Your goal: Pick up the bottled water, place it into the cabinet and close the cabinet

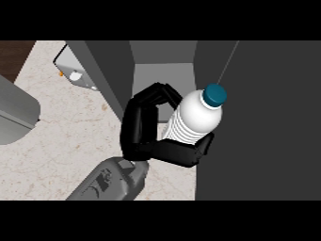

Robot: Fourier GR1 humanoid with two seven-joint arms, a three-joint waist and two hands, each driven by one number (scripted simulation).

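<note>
**Bottle gripped at the cabinet mouth**

Seen at centre frame: the white ribbed plastic water bottle (197,117), clasped by the black left hand (136,134). Fingers (156,92) arched over and behind the bottle's upper side; thumb (180,154) wrapped under its lower end. Curled closed round the bottle, then, with the ribbed base partly hidden by the grip. Tilted, with its round teal cap (215,94) pointing to the upper right. Carried clear of the beige marbled counter (59,136), not resting on it.

Entered from the lower edge, left of centre: the grey forearm (110,181), leading up to that hand.

Stood in the upper middle and right: the dark grey cabinet (107,70), with a paler grey interior (163,75) showing between a slanted dark side panel on the left and a broad dark panel (274,132) filling the right of the frame. Overlapped the left edge of that broad panel with cap and shoulder; lay just below the pale opening. Could not tell whether already inside the cabinet or only in front of it.

Sat in the upper left, just beside the cabinet's slanted panel: a white boxy appliance (76,66) bearing a small orange mark. Filled the left edge: a large rounded grey object (3,113). Showed in the top left corner: a strip of dark brown wood (6,54).
</note>
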